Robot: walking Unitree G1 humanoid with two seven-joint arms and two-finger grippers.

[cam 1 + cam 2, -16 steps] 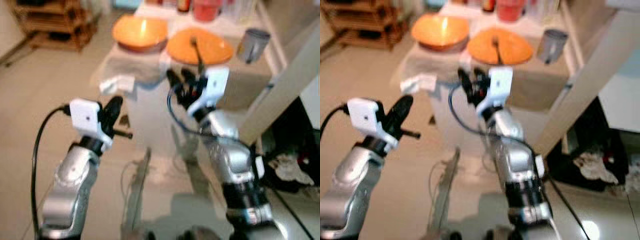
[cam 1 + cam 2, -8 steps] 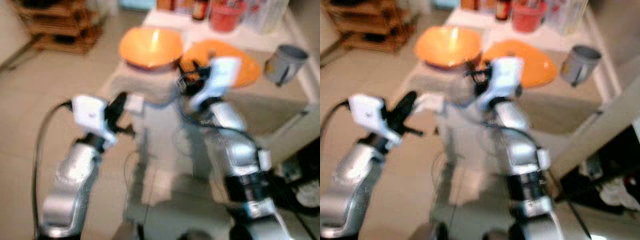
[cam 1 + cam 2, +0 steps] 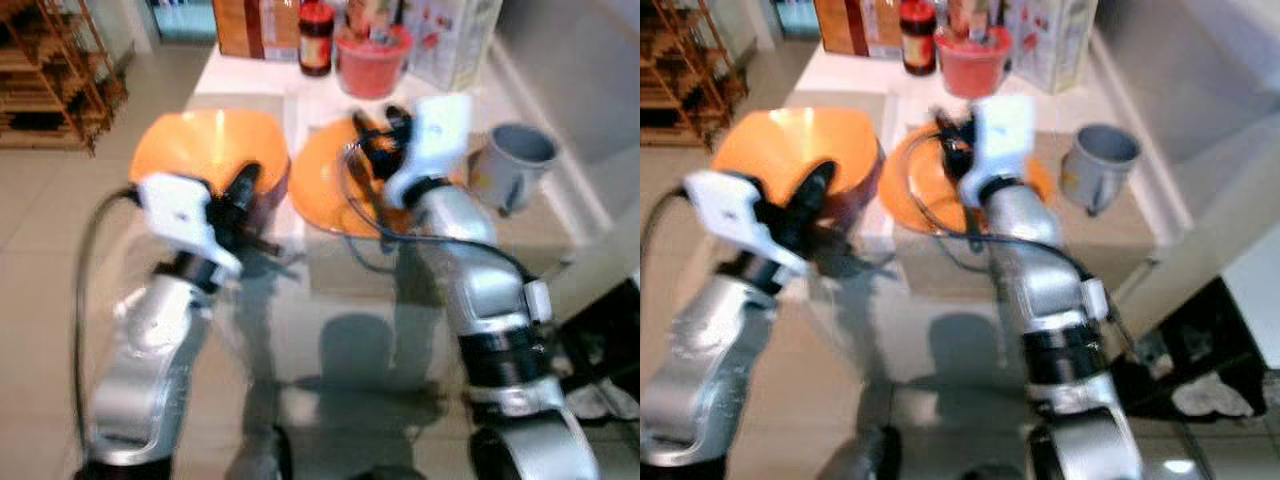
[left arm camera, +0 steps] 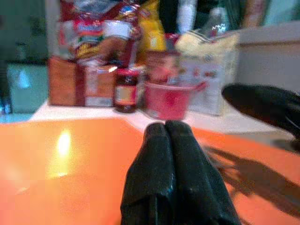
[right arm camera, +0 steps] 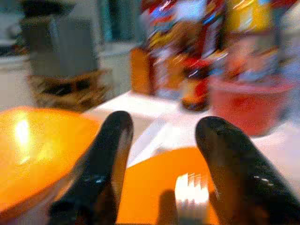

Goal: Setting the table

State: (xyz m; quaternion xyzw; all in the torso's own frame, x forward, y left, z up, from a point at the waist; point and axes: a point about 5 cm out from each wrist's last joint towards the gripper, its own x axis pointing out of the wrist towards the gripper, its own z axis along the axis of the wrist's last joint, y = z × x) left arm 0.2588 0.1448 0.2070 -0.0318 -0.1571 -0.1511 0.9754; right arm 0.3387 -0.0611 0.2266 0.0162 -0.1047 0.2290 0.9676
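The right gripper [image 5: 161,140] hangs with its two glossy black fingers spread apart over the flat orange plate [image 3: 325,185], and the pale tines of a fork [image 5: 190,199] show between them, low over the plate; whether the fork lies on the plate or is carried cannot be told. The left gripper [image 4: 165,136] has its fingers pressed together, empty, and points across the rim of the deep orange bowl [image 3: 190,150], which stands just beside the plate on the table [image 3: 420,290]. To the right of the plate stands a grey mug [image 3: 512,160] with its handle toward the robot. Behind plate and bowl, at the far edge of the table, sit a round red tub [image 3: 372,62], a dark jar [image 3: 315,40] with a yellow-and-red label, a brown carton [image 3: 245,25] and a white printed box [image 3: 450,40]; snack bags rise behind them in the left wrist view. The print on all these is too blurred to read. A wooden rack [image 3: 50,80] stands on the tiled floor to the left
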